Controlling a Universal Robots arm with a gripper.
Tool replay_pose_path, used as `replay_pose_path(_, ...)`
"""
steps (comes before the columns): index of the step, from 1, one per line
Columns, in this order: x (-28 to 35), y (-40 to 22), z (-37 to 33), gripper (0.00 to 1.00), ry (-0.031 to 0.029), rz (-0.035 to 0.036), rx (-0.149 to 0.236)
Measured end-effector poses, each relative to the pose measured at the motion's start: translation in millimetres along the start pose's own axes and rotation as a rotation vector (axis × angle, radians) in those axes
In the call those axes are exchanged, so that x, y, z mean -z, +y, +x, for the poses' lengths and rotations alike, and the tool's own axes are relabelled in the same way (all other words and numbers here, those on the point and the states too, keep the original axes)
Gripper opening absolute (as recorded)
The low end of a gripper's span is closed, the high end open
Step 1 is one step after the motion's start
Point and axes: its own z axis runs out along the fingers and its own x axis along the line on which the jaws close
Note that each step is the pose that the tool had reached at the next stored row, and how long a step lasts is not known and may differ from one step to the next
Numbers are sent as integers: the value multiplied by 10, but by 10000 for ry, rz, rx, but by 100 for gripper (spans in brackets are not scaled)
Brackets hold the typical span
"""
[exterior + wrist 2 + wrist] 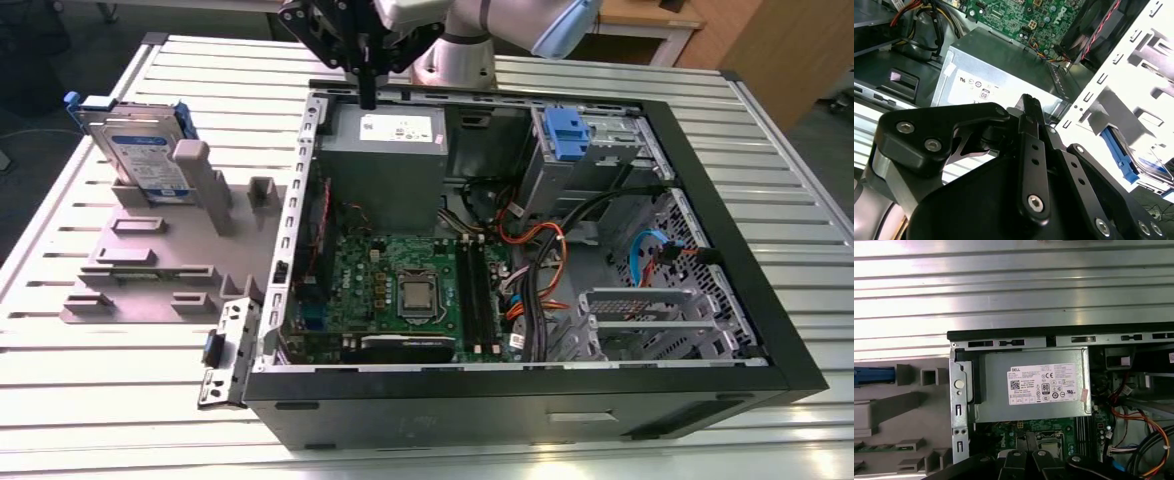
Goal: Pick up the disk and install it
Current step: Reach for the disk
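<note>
- Exterior view: our hand [366, 98] hangs closed, gripping nothing, over the grey box [384, 150] inside the open case [727, 200].
- At its 8 o'clock, well apart, the disk [138, 150] stands upright in a holder [160, 260]; we judge this leaves its edges graspable.

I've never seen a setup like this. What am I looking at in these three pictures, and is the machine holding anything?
This is a robot arm ending in a pincer, its grasping part. The exterior view looks from off the arm onto a slatted metal table carrying an open computer case. Both wrist views ride on the arm; they show the grey power supply box that the pincer hangs over. The disk stands in a grey holder outside the case, at the exterior view's left. The pincer is shut and holds nothing.
</note>
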Motion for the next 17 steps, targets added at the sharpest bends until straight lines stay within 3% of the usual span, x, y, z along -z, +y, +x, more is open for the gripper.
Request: replay_pose_path(17, -6, -4, 48, 11, 6, 1, 1)
